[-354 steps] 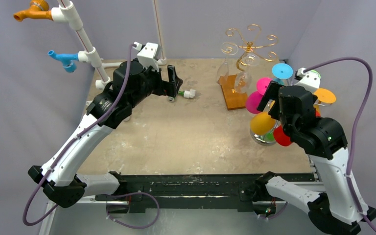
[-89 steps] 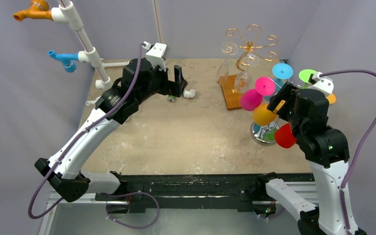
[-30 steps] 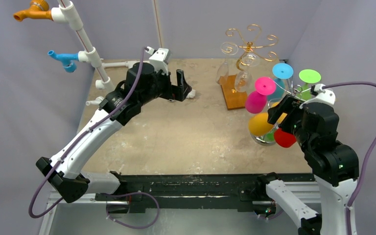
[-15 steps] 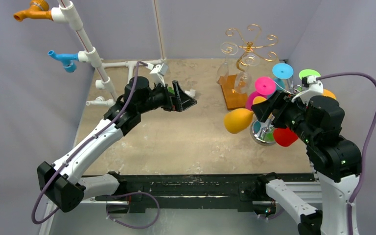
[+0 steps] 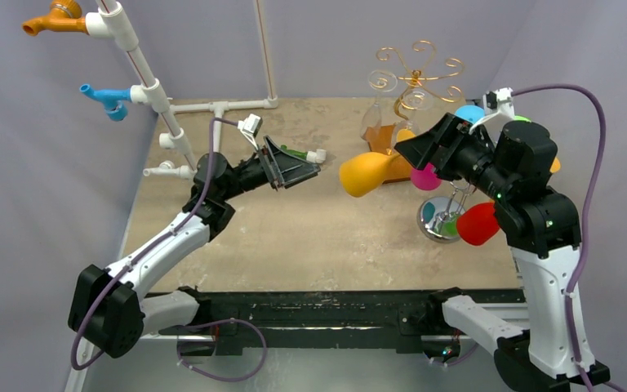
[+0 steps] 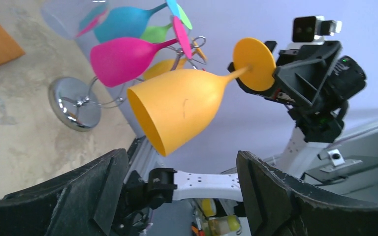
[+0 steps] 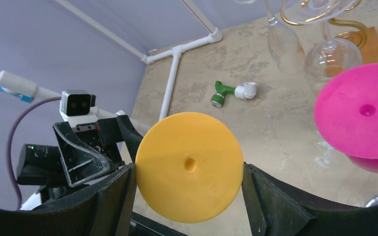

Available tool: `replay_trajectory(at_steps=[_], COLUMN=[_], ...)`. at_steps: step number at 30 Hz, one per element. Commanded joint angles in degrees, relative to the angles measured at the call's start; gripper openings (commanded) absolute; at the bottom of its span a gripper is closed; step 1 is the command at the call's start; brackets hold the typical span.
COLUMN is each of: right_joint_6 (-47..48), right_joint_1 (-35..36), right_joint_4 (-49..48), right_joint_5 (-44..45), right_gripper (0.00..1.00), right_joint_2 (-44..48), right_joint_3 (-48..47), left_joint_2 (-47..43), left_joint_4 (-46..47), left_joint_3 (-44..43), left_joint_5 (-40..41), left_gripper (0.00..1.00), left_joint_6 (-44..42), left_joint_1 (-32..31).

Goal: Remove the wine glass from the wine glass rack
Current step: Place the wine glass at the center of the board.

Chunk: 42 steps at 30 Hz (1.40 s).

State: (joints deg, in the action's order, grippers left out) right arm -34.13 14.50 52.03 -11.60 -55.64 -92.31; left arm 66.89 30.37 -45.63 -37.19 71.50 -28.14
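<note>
Over the bench (image 5: 310,237), at about 9 o'clock from the rack (image 5: 435,219) in the top view, finds the orange glass (image 5: 367,173) in the air, clear of the rack and lying roughly level. Has it pinched by the rim of its foot (image 7: 189,167) between the fingers (image 7: 113,196) of the right hand (image 5: 419,149), with the bowl (image 6: 177,105) reaching out to 9 o'clock of that hand and its mouth turned toward the left arm. Shows the left hand (image 5: 290,169) spread wide and holding nothing, at 9 o'clock of the bowl, near it but apart and facing it. Reads as the lift off the rack done and a carry-away or hand-over in hand; cannot tell which from this alone. Calls next for either bringing the bowl squarely inside the spread left hand before any closing, or turning the orange glass upright and lowering it onto the bench at 6 or 7 o'clock of the rack. Needs a steady pinch meanwhile, given a hold only at the thin foot with the whole bowl hanging out sideways. Should keep off the pink glass (image 6: 123,60), hung on the rack just beside the right hand.
</note>
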Motion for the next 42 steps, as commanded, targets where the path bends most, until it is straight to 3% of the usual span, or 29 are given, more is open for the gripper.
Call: replay_trajectory(at_steps=[1,7,12,23,37,42], right_joint_6=[-4.2,-7.0,-8.1,-10.7,-12.7,-13.1], right_joint_1=[-0.1,-0.1,-0.1,-0.1,-0.1,-0.1], right_joint_4=[-8.2,-12.3,-14.0,-18.8,-22.3,-22.8], right_joint_5=[-4.1,-6.3,-7.3,-11.6,-13.4,-13.6], right_gripper=[0.56,0.56,0.56,0.57,0.57,0.57], right_joint_2=[-1.1,-1.8,-2.1,-1.9,-1.2,-0.7], right_joint_3=[-1.9,-1.4,-1.8,1.3,4.7,5.8], left_joint_2=[1.2,2.9,3.6,8.2,9.1,10.2], left_joint_4=[20.9,26.8,27.5,41.3,46.1,47.3], left_joint_3=[1.8,3.3,4.1,3.2,0.9,-0.4], left_joint_5=[-2.7,-2.1,-1.6,-1.6,-0.2,0.1], left_gripper=[0.85,0.75,0.74,0.65,0.45,0.28], left_joint_6=[12.8,18.0,18.9,28.1,31.2,31.5], left_joint_1=[0.4,0.4,0.4,-0.1,-2.4,-3.6])
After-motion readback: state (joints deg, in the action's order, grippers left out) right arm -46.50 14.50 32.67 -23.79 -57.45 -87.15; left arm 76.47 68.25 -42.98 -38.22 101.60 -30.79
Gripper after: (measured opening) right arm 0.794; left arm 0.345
